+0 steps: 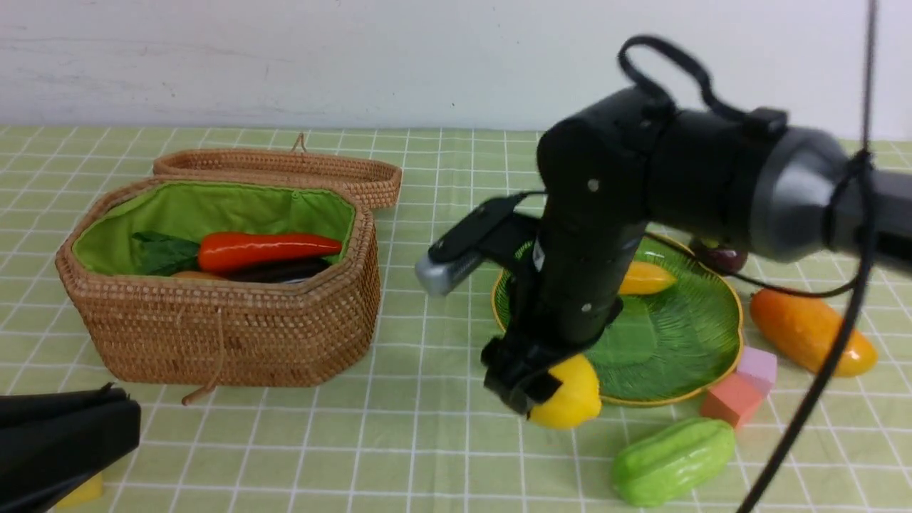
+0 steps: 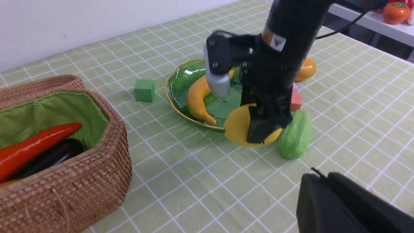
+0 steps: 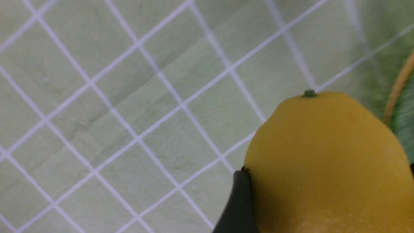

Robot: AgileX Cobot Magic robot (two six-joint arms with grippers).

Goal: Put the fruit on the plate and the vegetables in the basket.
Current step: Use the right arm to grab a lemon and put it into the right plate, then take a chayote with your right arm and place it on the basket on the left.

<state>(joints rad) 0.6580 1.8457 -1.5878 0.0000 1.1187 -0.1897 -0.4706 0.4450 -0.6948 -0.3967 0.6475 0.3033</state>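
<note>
While right claw grips lemon, arm hiding most of banana

Bright, even light; the plate looks sharp.

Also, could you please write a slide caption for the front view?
Right gripper holds the lemon at the plate rim; carrot and eggplant lie in the basket.

matte black cylindrical arm housing, pale screws noted | grey rounded joint collar | black looped cable | small triangular logo label seen
</note>
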